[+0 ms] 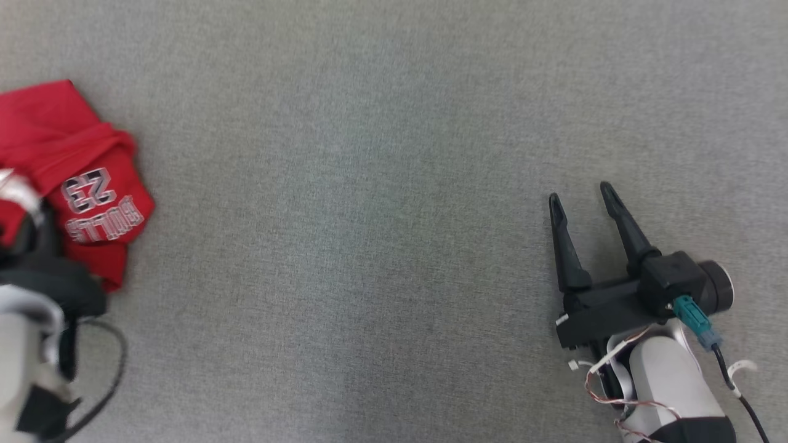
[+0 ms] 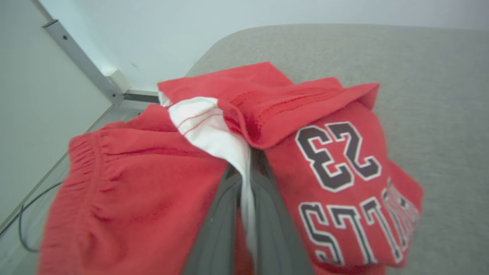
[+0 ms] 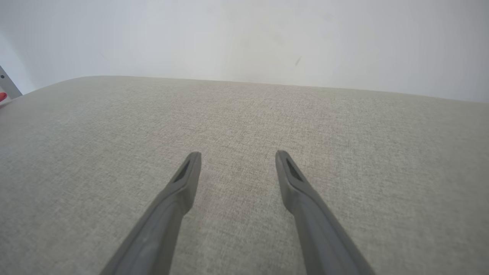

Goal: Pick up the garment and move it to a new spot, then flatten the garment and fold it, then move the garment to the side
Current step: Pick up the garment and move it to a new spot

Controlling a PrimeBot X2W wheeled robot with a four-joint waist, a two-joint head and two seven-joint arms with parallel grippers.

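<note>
Now, head view. A crumpled red knit garment [image 1: 80, 184] with a white-outlined "23" and block lettering lies at the far left of the grey fabric-covered desk [image 1: 369, 215]. The print reads upside down from here. The left arm [image 1: 37, 289], dark housing over a pale forearm, overlaps the garment's near edge, and its fingers are hidden in this view. A black cable [image 1: 117, 369] loops beside that arm. The right claw [image 1: 580, 192] sits at the lower right, well apart from the garment, with its two dark fingers spread and nothing between them.

Left wrist view. The left claw [image 2: 246, 179] is pressed together, pinching a fold of the garment. A strip of white lining [image 2: 206, 126] runs down between the two fingers, and red cloth drapes over their tips. A gathered waistband edge shows on the left and the number panel on the right. The garment lies near the desk's corner. Past that corner are a grey metal rail [image 2: 80, 57] and a pale wall.

Right wrist view. The right claw's fingers point across bare desk fabric, held wide apart. A red sliver of cloth shows at the far left edge.
</note>
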